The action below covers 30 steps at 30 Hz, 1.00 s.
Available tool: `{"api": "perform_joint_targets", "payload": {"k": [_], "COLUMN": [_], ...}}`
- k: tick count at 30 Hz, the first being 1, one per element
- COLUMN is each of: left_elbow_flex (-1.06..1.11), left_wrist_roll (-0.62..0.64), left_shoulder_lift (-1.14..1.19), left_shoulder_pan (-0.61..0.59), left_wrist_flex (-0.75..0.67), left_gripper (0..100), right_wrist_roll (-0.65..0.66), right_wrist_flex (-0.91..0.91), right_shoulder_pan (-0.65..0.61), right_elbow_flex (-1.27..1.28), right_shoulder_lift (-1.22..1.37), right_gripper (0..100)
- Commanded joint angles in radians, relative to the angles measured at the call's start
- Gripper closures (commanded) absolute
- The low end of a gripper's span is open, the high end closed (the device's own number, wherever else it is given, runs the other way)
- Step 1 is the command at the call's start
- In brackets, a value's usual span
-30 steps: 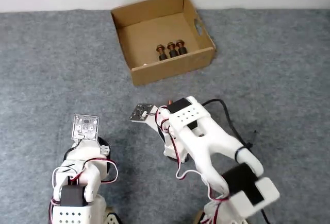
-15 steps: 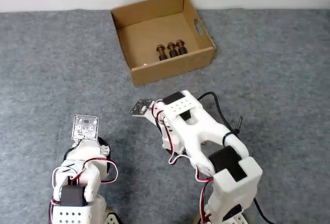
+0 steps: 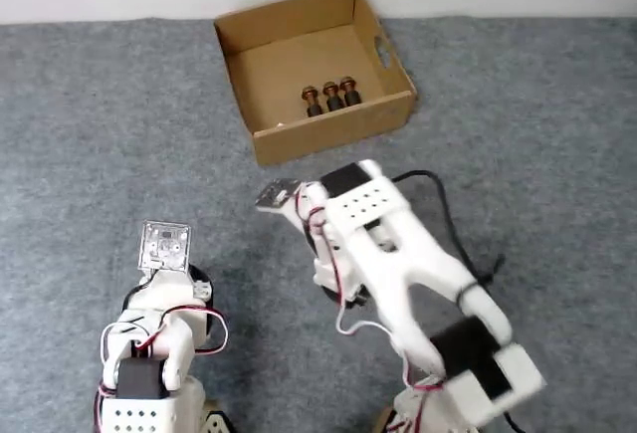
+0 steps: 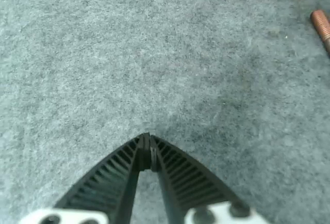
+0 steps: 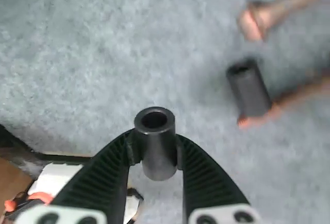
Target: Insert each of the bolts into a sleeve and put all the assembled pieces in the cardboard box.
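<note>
Right claw (image 5: 154, 149) tight around a black sleeve (image 5: 154, 123); left claw (image 4: 146, 142) with tips together over grey carpet (image 4: 154, 54).

No readable text, label, number or sign anywhere; cardboard box (image 3: 333, 126) walls bear no legible print

Both arms are white plastic shells with black servo blocks set in. The left arm (image 3: 149, 363) has red, black and white wires (image 3: 204, 328) looped by its joints and a square grey camera board (image 3: 164, 247). The right arm (image 3: 398, 254) has a grid of small holes, red and white wires and a black cable (image 3: 443, 216). The fingers (image 5: 103, 177) are black and ribbed, on white bases with dark screws.
</note>
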Motion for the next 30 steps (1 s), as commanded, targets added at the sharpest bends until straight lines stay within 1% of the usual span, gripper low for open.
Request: {"api": "perform_joint_targets", "payload": {"k": [1, 4, 8, 14, 16, 20, 22, 23, 27, 30], "left_elbow_flex": [-0.002, -0.002, -0.002, -0.016, -0.048, -0.148, -0.2, -0.231, -0.34, -0.429], "left_wrist_roll": [-0.008, -0.008, -0.012, -0.008, -0.008, -0.006, -0.006, -0.006, 0.015, 0.069], "left_shoulder_lift": [-0.003, -0.005, -0.008, -0.008, -0.008, -0.003, -0.002, -0.002, 0.021, 0.164], "left_shoulder_pan": [-0.008, 0.0, 0.002, 0.032, 0.034, 0.04, 0.074, 0.1, 0.213, 0.245], "left_wrist_flex": [-0.02, -0.02, -0.026, -0.026, -0.026, -0.02, -0.011, 0.002, 0.015, 0.015], "left_gripper": [100, 99, 99, 99, 99, 99, 99, 99, 99, 99], "right_wrist_roll": [-0.025, -0.086, -0.235, -0.384, -0.425, -0.591, -0.663, -0.681, -0.686, -0.684], "right_wrist_flex": [0.088, 0.145, 0.179, 0.191, 0.189, 0.191, 0.193, 0.191, 0.183, 0.182], "right_shoulder_pan": [0.082, 0.147, 0.243, 0.358, 0.39, 0.466, 0.518, 0.547, 0.654, 0.736], "right_elbow_flex": [-0.041, -0.041, -0.037, -0.034, -0.034, -0.003, 0.026, 0.043, 0.104, 0.164], "right_shoulder_lift": [-0.186, -0.325, -0.499, -0.684, -0.72, -0.769, -0.803, -0.825, -0.917, -1.003], "right_gripper": [98.8, 98.8, 98.7, 98.8, 98.8, 98.8, 98.9, 98.9, 98.9, 98.9]}}
